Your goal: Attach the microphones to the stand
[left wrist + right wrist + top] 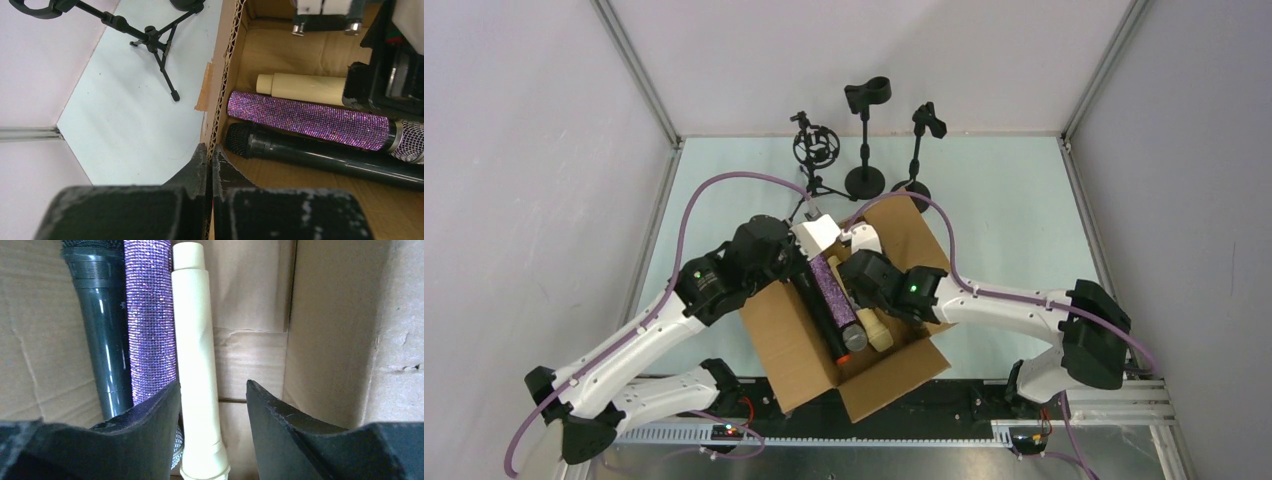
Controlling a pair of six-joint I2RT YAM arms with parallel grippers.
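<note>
The 3 microphones lie side by side in a cardboard box [794,340]. The box sits on the table [1004,200], by the middle of the near edge. The cream microphone [197,365] touches the purple microphone [310,117], and the black microphone [300,155] lies on the purple one's other side.

The left gripper [210,155] pinches the far wall of the box. Its 2 fingers are shut tight on the cardboard.

The right gripper [212,385] is down inside the box and half open. The cream microphone is between its 2 fingers, close to one finger and apart from the other.

3 black stands [865,140] wait at the middle of the far edge, all with nothing in them.
</note>
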